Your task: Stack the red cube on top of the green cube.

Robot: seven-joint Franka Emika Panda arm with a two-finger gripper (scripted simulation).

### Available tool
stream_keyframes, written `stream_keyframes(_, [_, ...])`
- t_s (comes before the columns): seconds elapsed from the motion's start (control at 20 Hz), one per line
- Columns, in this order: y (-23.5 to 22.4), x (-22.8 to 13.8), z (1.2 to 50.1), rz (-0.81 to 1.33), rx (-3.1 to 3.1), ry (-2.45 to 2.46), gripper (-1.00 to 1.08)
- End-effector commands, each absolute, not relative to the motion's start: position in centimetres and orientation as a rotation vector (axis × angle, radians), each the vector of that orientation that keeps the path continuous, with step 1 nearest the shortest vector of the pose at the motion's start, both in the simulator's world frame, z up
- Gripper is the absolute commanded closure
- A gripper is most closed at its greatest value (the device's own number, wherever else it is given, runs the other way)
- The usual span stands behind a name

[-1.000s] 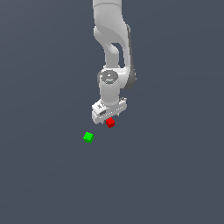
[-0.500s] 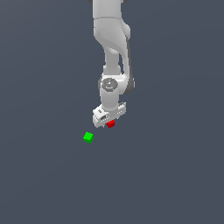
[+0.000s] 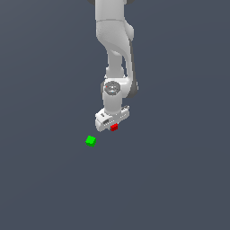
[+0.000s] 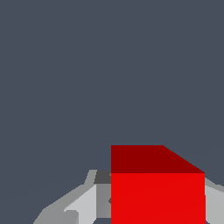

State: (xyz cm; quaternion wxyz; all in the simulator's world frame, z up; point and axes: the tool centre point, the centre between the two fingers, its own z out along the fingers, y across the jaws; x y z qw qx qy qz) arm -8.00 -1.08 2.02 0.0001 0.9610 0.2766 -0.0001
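Note:
The red cube (image 3: 114,127) sits on the grey floor directly under the white arm. My gripper (image 3: 112,126) is lowered over it, with one finger on each side. In the wrist view the red cube (image 4: 157,197) fills the space between my fingers (image 4: 87,203), which lie flush against its two sides, so the gripper (image 4: 158,205) is shut on it. The cube is still at floor level. The green cube (image 3: 90,140) lies alone on the floor, a short way toward the exterior view's left and nearer the camera. It does not show in the wrist view.
The plain dark grey floor (image 3: 179,179) runs all around. The white arm (image 3: 114,40) rises straight up above the gripper.
The arm has come down onto the red cube, so less of the cube shows under the gripper. Neither cube has moved.

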Motion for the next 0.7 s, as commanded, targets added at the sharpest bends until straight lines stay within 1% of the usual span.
stream_keyframes(0.0, [-1.0, -8.0, 2.0, 0.0, 3.019, 0.87, 1.08])
stream_keyframes(0.35, [-1.1, -8.0, 2.5, 0.0, 3.019, 0.868, 1.08])
stream_keyframes(0.65, [-1.1, -8.1, 4.7, 0.0, 3.018, 0.869, 1.08])
